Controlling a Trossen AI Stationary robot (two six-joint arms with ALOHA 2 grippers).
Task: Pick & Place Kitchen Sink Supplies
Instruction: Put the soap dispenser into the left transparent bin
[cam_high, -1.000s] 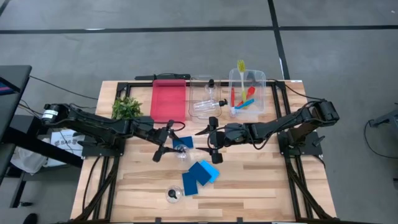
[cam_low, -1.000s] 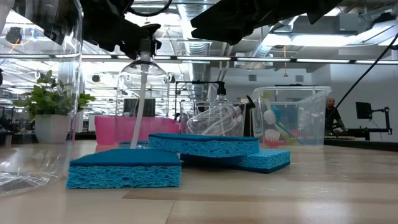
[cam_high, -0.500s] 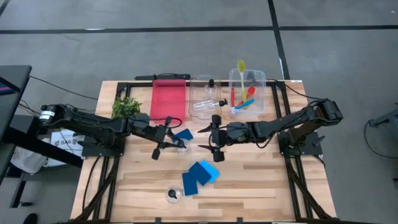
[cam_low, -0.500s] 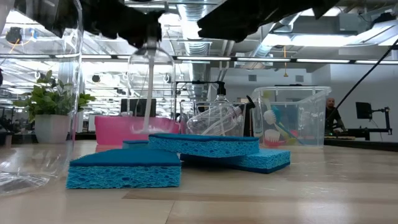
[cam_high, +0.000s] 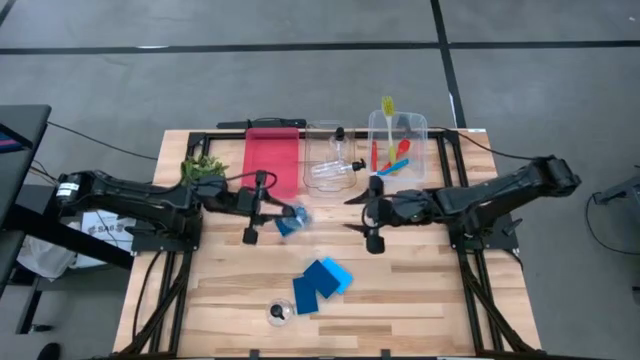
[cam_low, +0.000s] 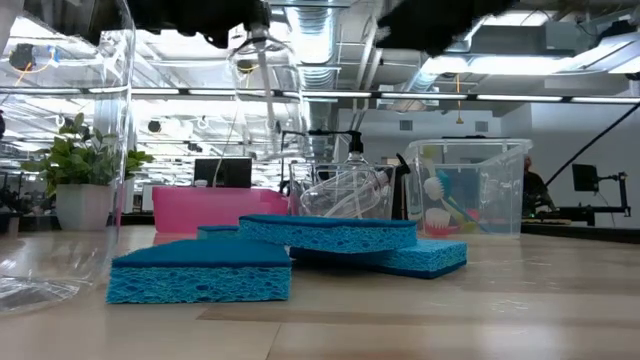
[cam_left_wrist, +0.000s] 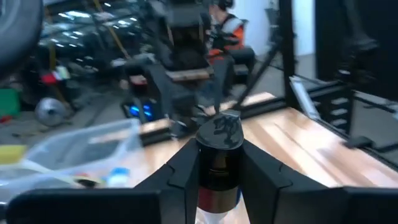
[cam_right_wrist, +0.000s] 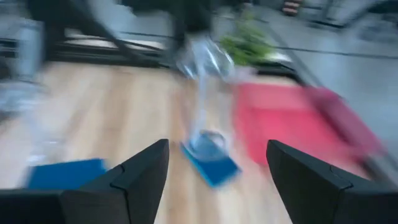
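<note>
A small clear bottle (cam_low: 265, 80) with a black cap hangs above the table, my left gripper (cam_high: 270, 212) shut on it. Seen from above, the bottle (cam_high: 290, 219) hovers over a blue sponge (cam_right_wrist: 211, 163) lying flat near the red tray (cam_high: 272, 160). Three more blue sponges (cam_high: 322, 282) overlap near the table's middle front. Another clear bottle (cam_high: 278, 312) stands near the front edge. My right gripper (cam_high: 368, 212) stands open right of the held bottle, nothing between its fingers. My left gripper pinches the bottle at its black cap and neck (cam_left_wrist: 219, 152), one finger (cam_left_wrist: 183, 171) on each side. The fingers come in level from the table's left. The bottle hangs below them, nearly upright and clear of the table.
A leafy plant (cam_high: 203, 168) stands at the far left. A clear bin (cam_high: 333, 160) holds bottles; beside it a clear bin (cam_high: 398, 148) holds yellow-green, red and blue brushes. Bare wood lies along the near right of the table.
My left gripper has risen and moved slightly toward the table's far side, carrying the bottle up clear of the table; the sponge beneath stays put. My right gripper has pulled away toward the table's right edge, still open.
</note>
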